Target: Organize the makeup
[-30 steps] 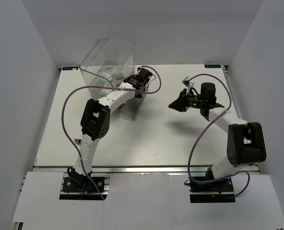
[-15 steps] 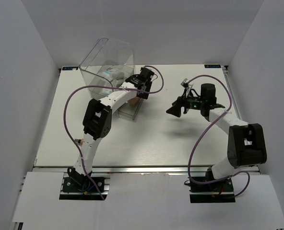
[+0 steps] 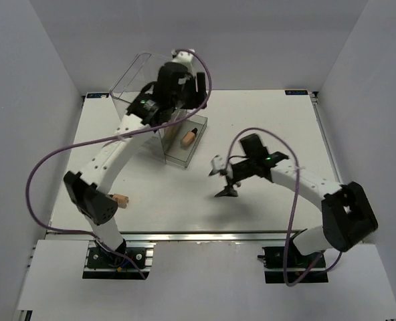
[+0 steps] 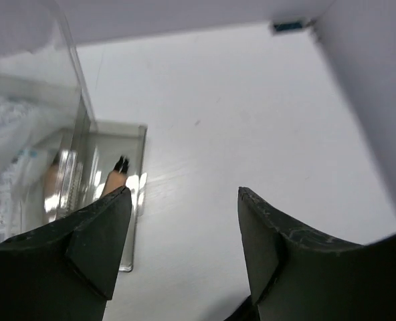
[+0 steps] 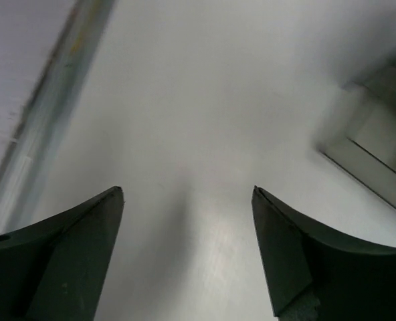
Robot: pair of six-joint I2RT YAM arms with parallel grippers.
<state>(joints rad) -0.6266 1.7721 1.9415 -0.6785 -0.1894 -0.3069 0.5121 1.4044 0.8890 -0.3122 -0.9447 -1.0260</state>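
The left tool [image 4: 182, 194] hung released and empty above the open drawer [image 3: 179, 158] of the clear box [image 3: 134, 87]. A foundation bottle [image 3: 188, 138] lay in the drawer, apparently its sorted place. That arm rose high, wrist tipped downward. The right tool [image 5: 186, 190], spread wide and empty, hovered over the tabletop [image 3: 265, 120], its arm stretched leftward. A second bottle [image 3: 121, 198] lay unsorted by the left arm.

The clear plastic box [image 3: 134, 80] and its drawer [image 3: 178, 155], standing out toward the table's [image 3: 271, 114] middle, block the far-left part, with the left arm [image 3: 111, 154] arched over them. A foundation bottle [image 3: 120, 199] lies beside that arm's elbow. Between drawer and right claw [image 3: 222, 182] the table is bare.
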